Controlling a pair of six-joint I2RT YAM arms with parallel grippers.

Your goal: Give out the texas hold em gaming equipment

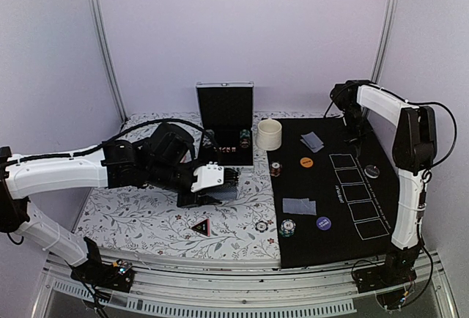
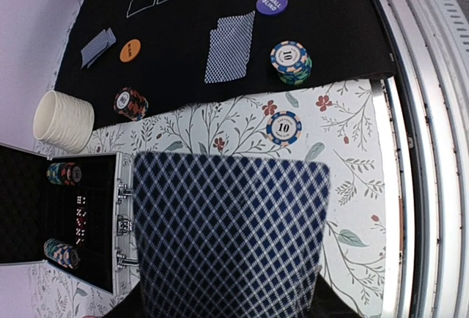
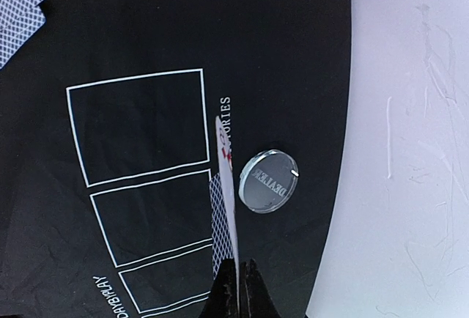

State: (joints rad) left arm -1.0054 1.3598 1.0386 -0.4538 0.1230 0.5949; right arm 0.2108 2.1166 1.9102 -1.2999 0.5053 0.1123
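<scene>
- Top view: the left gripper point(image 1: 218, 185) hangs over the flowered bench point(image 1: 132, 215), and the right gripper point(image 1: 357, 133) hangs over the black mat point(image 1: 330, 248).
- Left wrist view: the left gripper clamps a deck point(image 2: 231, 237). It looks slick and liable to fan, so squeeze its edges.
- Right wrist view: the right gripper pinches one card point(image 3: 227, 201) by its edge, upright above the outlined boxes point(image 3: 139, 124) beside the dealer button point(image 3: 270, 180). The card is probably light and bendy.

Blue-white lattice cards point(image 2: 227, 237), black mat point(image 2: 330, 39), floral cloth point(image 2: 352, 157), apparently cream cup point(image 2: 62, 120)

Pale lilac walls point(image 1: 242, 25) and metal corner posts point(image 1: 102, 39) enclose a floral-clothed table point(image 1: 139, 223).
</scene>
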